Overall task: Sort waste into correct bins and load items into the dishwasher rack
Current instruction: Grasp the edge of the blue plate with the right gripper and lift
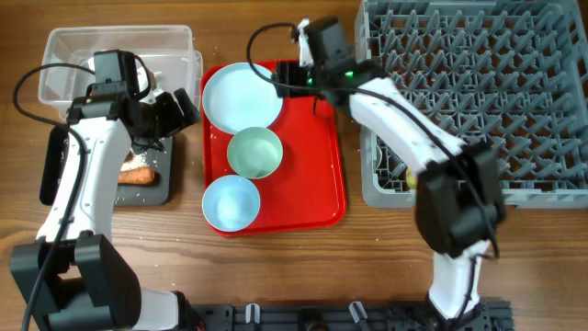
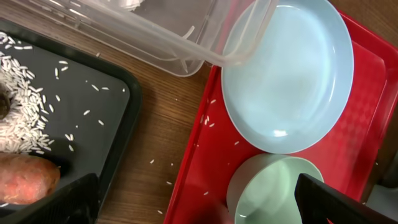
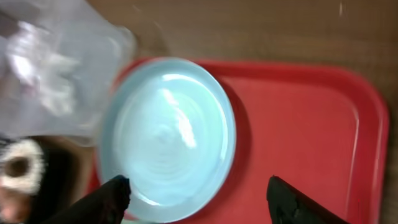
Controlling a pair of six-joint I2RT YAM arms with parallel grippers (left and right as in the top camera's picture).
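Hovering over red serving tray [image 3: 298,124], right claw [image 3: 198,186] spread wide, empty; light blue plate [image 3: 166,134] just ahead, its near rim between fingers. Left claw [image 2: 196,186] open, holding nothing, above table [image 2: 165,130] strip between black tray [image 2: 99,134] and red serving tray; carrot [image 2: 25,177] beside one finger, pale green bowl [image 2: 273,186] beside other, clear tub [image 2: 155,43] ahead. Rice grains [image 2: 22,121] on black tray beside carrot.

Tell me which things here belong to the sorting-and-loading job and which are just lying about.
Job: light blue plate, green bowl, blue bowl, carrot, rice, clear tub, black tray, dishwasher rack.
Just there: red serving tray, wooden table.
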